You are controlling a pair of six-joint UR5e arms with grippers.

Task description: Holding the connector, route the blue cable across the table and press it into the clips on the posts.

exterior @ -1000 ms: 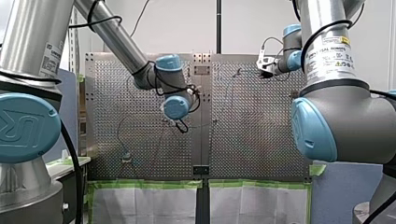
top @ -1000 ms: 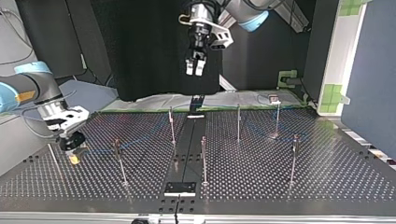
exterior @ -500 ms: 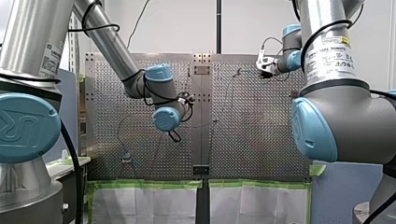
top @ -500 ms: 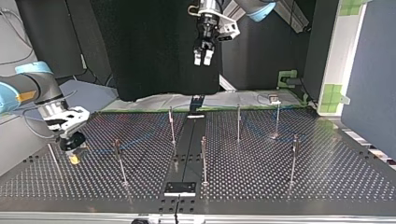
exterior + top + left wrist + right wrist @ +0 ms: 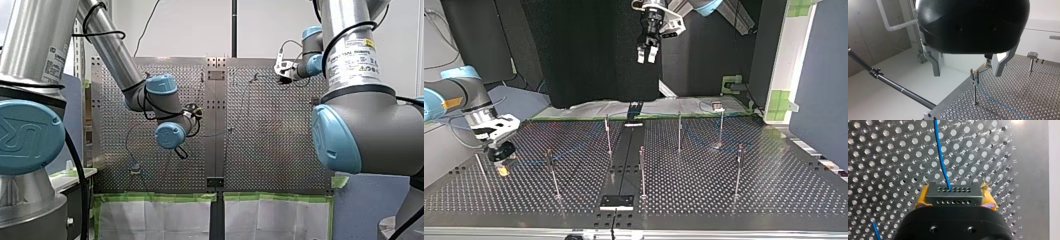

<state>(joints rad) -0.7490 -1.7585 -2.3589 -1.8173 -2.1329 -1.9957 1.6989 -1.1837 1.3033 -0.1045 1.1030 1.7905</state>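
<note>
Across my right jaws, the connector (image 5: 952, 194) faces ahead.

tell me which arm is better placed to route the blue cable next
My right, probably: my right gripper is shut on the connector, the blue cable leaving it, high up at the board. My left gripper hangs open, empty, high above the posts.

Thin blue cable (image 5: 941, 157) leaves the grey connector (image 5: 953, 193), running past upright posts (image 5: 975, 91).
</note>
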